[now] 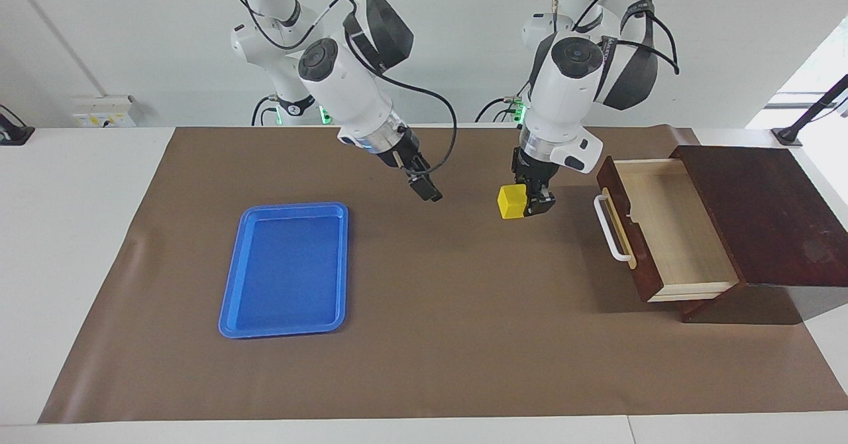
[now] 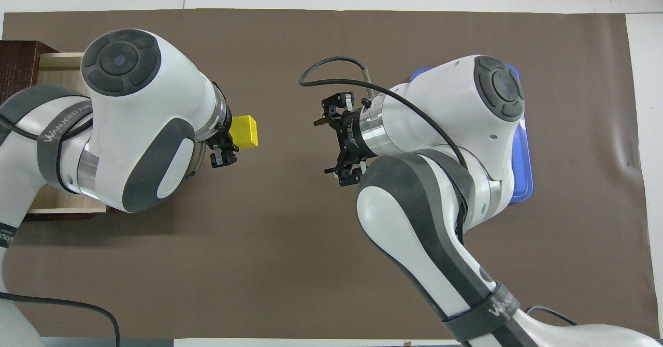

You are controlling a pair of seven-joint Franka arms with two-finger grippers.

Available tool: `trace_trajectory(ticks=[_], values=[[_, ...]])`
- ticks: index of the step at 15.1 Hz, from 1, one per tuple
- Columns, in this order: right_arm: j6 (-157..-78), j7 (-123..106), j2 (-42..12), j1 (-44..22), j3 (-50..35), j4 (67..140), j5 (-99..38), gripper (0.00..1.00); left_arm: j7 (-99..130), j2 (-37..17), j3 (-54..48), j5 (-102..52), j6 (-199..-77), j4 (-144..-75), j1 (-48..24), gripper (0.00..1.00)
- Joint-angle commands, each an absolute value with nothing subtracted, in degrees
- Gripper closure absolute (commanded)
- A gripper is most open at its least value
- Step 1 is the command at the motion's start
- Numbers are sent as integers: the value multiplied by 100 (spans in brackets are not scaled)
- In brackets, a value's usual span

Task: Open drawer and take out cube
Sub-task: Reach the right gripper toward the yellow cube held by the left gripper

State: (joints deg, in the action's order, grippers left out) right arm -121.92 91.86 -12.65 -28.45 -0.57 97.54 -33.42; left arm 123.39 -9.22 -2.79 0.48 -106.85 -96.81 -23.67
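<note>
Facing view, drawer: we see the drawer [image 1: 662, 228] pulled fully out at the left arm's end of the counter [image 1: 430, 338], its pale interior bare, so we judge the cube is already out.
Facing view, cube: the cube [image 1: 509, 201] hangs in the air, pinched at one side by the left end effector [image 1: 534, 200], over the brown mat beside the drawer front.
Facing view, right end effector: the right end effector [image 1: 429, 193] hovers over the mat between the blue tray [image 1: 286, 270] and the cube, tilted toward it; we judge a handover is intended.
Overhead view, cube: the cube [image 2: 244, 130] juts from the left end effector [image 2: 226, 142], its free side facing the other arm.
Overhead view, right end effector: the right end effector [image 2: 332, 141] stands spread wide and empty, near the cube but apart from it.
</note>
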Motion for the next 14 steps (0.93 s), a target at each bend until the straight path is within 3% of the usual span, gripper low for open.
trace_trajectory(ticks=[1,4,14], values=[[-12489,9360,-1546,-2979,-44,9634,-3892,11,12375,-721,-211,-53,-10828,-9949,-2426,100],[-12498,9667,-1968,-3199,-35,9185,-3929,12,12366,-712,-220,-53,-10837,-9958,-2435,100],[-12585,9799,-1995,-3260,-44,9167,-3964,12,12340,-615,-229,-53,-10959,-10203,-2531,100]])
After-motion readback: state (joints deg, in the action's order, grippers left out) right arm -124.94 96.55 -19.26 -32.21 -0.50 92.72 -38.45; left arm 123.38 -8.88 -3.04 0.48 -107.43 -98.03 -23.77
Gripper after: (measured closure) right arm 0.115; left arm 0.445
